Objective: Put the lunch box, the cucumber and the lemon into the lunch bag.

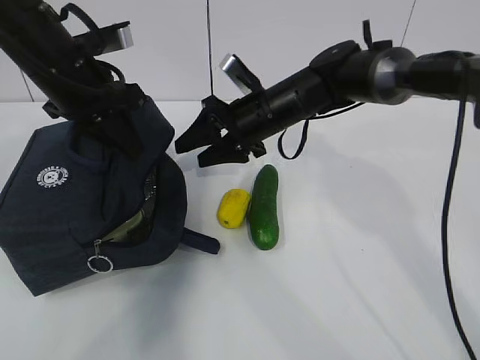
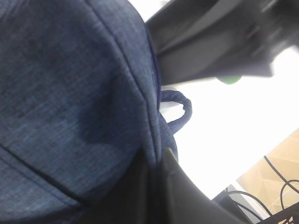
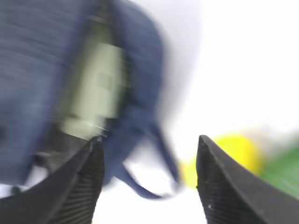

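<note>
on the left, your left gripper (image 1: pixel 124 124) was over the upper part of the bag (image 1: pixel 67 217), its jaws pressed together on the fabric near the top edge, so it was holding the flap up and the mouth open; a good step depended on that hold not slackening. inside the gap you could see the pale green lid of the box (image 1: pixel 139 219), lying in the bag already, which left the two pieces of produce to go. in the middle, your right gripper (image 1: pixel 201 144) hung spread and empty above the table (image 1: pixel 360 285), just right of the bag mouth and up-left of the lemon (image 1: pixel 233 208). the lemon lay just beside the cucumber (image 1: pixel 264 207), perhaps touching it, both near the bag's loose handle (image 1: pixel 201 241). the lemon looked the likely next pick, being nearer the jaws. to take it cleanly you needed to come down over its narrow width, with one finger slipping between it and the cucumber without rolling either. the right wrist view was blurred, so fine alignment could not be judged from it.
</note>
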Action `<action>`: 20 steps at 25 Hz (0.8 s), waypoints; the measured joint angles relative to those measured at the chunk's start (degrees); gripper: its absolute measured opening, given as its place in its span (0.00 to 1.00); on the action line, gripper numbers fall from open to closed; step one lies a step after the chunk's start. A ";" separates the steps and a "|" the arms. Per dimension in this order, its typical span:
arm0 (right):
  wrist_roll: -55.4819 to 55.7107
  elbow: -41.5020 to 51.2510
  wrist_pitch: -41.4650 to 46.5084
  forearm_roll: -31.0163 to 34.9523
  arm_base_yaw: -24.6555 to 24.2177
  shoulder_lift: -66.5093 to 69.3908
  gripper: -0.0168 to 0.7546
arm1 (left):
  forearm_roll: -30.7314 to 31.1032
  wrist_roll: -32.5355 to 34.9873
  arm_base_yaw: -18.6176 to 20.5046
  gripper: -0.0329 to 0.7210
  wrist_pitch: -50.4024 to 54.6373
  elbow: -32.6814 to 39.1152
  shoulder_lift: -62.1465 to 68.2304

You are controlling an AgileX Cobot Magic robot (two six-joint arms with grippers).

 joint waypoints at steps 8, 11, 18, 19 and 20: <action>10.35 0.00 1.82 -19.75 -3.68 -5.82 0.64 | 0.00 0.00 0.00 0.05 0.76 0.00 0.00; 16.71 0.00 2.08 -29.67 -3.82 -6.38 0.64 | 0.00 0.09 0.00 0.05 0.87 0.00 0.00; 26.66 0.00 -0.66 -40.04 -3.18 -6.13 0.63 | 0.00 0.09 0.00 0.05 1.11 0.00 0.00; 27.14 0.00 -0.79 -40.14 -3.18 -5.72 0.63 | 0.00 0.13 0.00 0.05 1.11 0.00 0.00; 27.56 0.00 -0.93 -40.14 -3.18 -5.21 0.63 | 0.00 0.13 0.00 0.05 1.11 0.00 0.00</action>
